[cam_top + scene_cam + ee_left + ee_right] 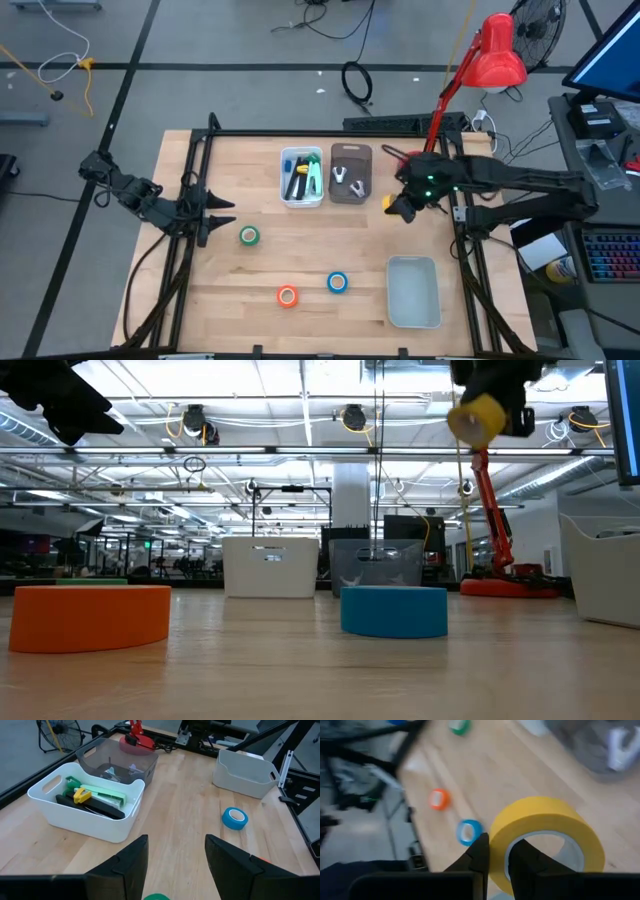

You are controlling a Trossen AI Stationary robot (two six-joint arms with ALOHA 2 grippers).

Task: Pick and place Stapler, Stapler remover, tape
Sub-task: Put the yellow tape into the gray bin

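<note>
The yellow tape roll [547, 837] is in my right gripper [499, 857], which is shut on it, high above the table next to the grey bin [351, 174] of staple removers. The roll also shows aloft in the low view [477, 418]. The green roll [249, 236], orange roll [288, 295] and blue roll [338, 283] lie flat on the wood. A white bin [302, 177] holds staplers. My left gripper [175, 865] is open and hovers high above the table, to the left of the green roll [157, 896]. My right gripper pinches the yellow roll's wall [500, 851] between its two fingers, one finger [480, 855] outside the ring and the other [525, 862] reaching into the pale core. The roll is lifted clear of the table [477, 418].
An empty white bin [413, 290] stands at the table's near right. A red desk lamp [492, 55] rises from the far right corner. Black frame rails [190, 250] run along both sides of the table. Bare wood lies between the rolls and the bins.
</note>
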